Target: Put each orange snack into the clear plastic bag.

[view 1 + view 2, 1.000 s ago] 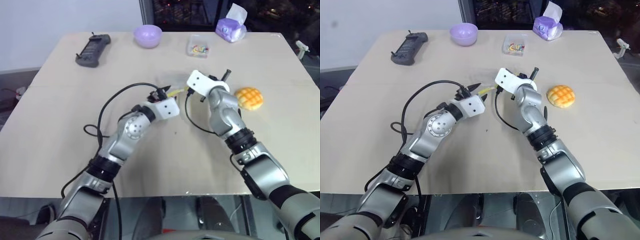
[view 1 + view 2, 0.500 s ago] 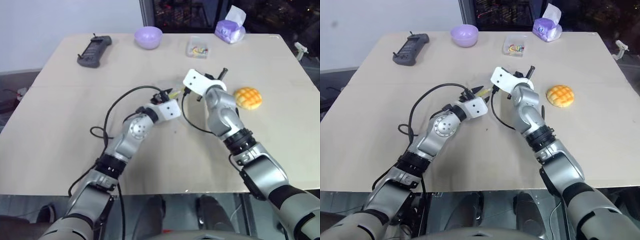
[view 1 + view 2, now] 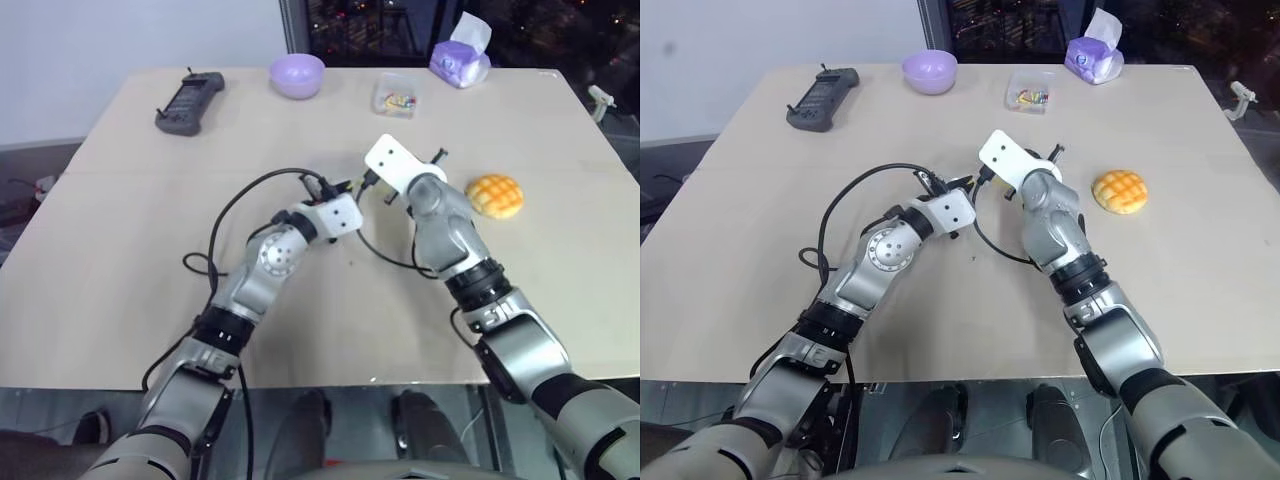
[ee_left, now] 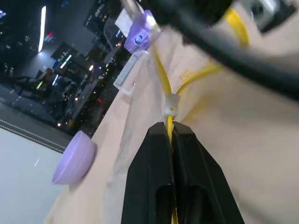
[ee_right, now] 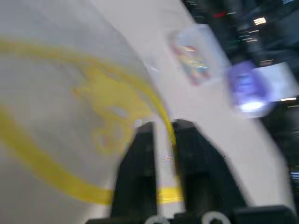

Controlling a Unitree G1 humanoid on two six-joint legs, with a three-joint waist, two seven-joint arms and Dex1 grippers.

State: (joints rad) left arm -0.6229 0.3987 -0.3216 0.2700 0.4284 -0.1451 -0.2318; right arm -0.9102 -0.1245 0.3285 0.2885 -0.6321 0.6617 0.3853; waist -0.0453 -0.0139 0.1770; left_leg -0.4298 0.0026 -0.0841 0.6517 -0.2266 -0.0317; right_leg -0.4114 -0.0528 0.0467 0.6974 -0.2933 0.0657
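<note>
Bag (image 4: pixel 205 112) first: we have the clear plastic bag between our two grippers near the middle of the table (image 3: pixel 150 300), its yellow seal strip (image 4: pixel 164 81) running up from our left gripper (image 4: pixel 171 133). That gripper's two black fingers are pressed together on the strip, just below the small white slider. Our right gripper (image 5: pixel 161 128) has its fingers slightly parted, with the yellow strip crossing the gap between them; we cannot tell whether it grips the strip or merely straddles it. The bun (image 3: pixel 497 194), golden-orange with a scored grid on top, lies on the table to the right of our right arm, apart from the bag and not yet touched.

We judge the step in hand to be opening the bag's mouth. To do it well, we should keep the left pinch firm on its side of the seal and let the right fingers close on the opposite lip only, not on both layers at once. Then we draw the two grippers apart gently, so the crinkly film spreads without slipping out. The mouth should end up wide enough for the domed bun and facing the bun's side of the table. One gripper must then be able to hold the bag open alone, since the other has to fetch the bun.
</note>
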